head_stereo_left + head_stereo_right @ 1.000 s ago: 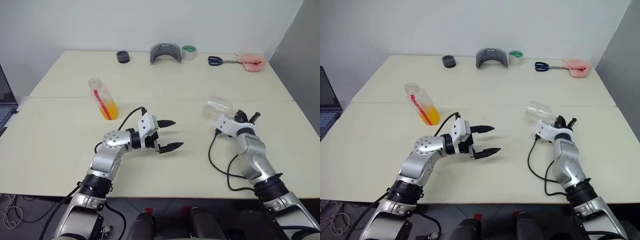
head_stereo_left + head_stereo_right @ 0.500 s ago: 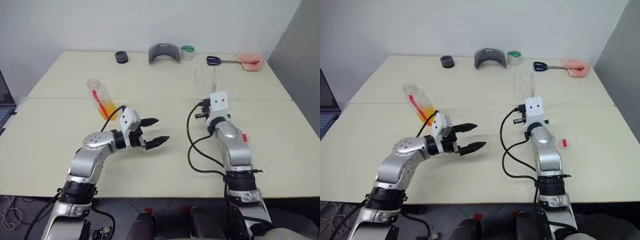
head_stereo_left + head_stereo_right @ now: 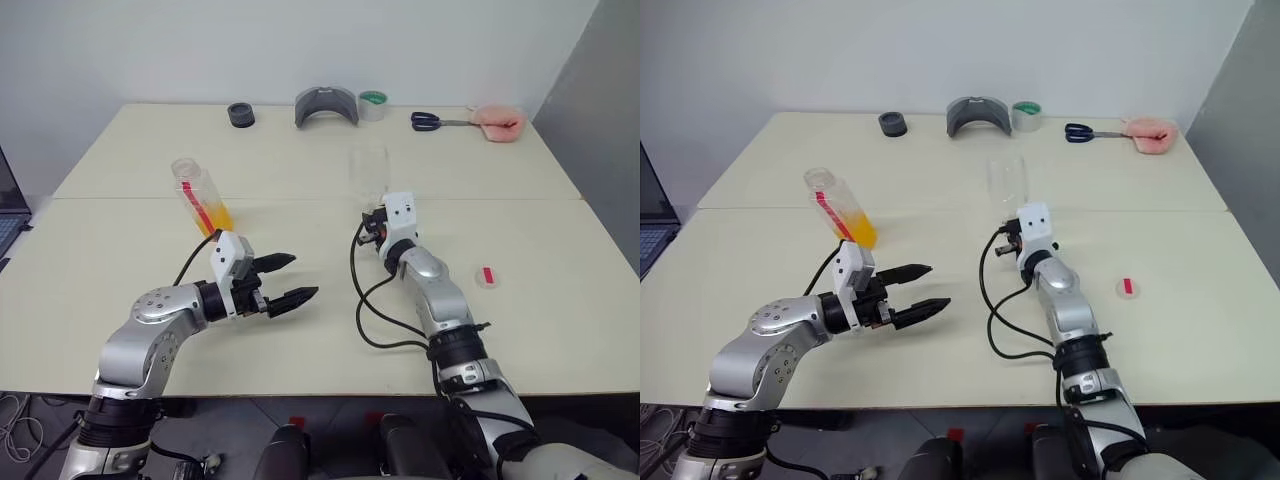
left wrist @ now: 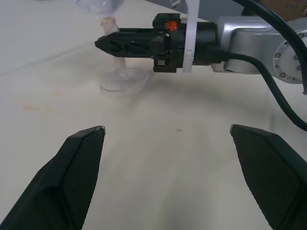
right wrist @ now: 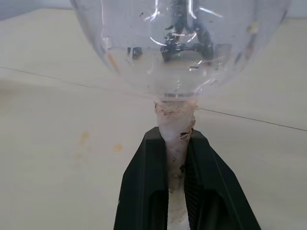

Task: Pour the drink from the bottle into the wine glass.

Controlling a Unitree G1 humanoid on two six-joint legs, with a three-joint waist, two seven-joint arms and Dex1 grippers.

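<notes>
so, nearest the robot, the left gripper (image 3: 285,280) hangs low over the table (image 3: 560,330) at about 7 o'clock, its two black fingers spread wide with nothing between them. it points across toward the middle, with the bottle just behind it and not yet touched.

a little further out, near the centre of the table, the right gripper (image 5: 176,158) is pinched tight on the thin stem of the wine glass (image 3: 368,172). the glass stands upright, bowl above the fingers, and in the left wrist view its round foot seems to sit on the tabletop, though i cannot be sure it bears weight there. the bowl looks empty, only specks and smears inside.

off at about 4 o'clock a small round red cap (image 3: 487,276) lies alone on the table, well apart from everything.

further back at about 10 o'clock the bottle (image 3: 203,198) stands upright, its neck open, the drink (image 3: 217,219) filling only its lower part.

along the far edge, from 11 to 1 o'clock, sit a black ring (image 3: 240,114), a grey curved piece (image 3: 327,105), a tape roll (image 3: 373,104), scissors (image 3: 435,122) and a pink object (image 3: 501,122).

by my reading the cap is off and the glass is still being moved into place; taking up the bottle and the pour itself are still to do.
</notes>
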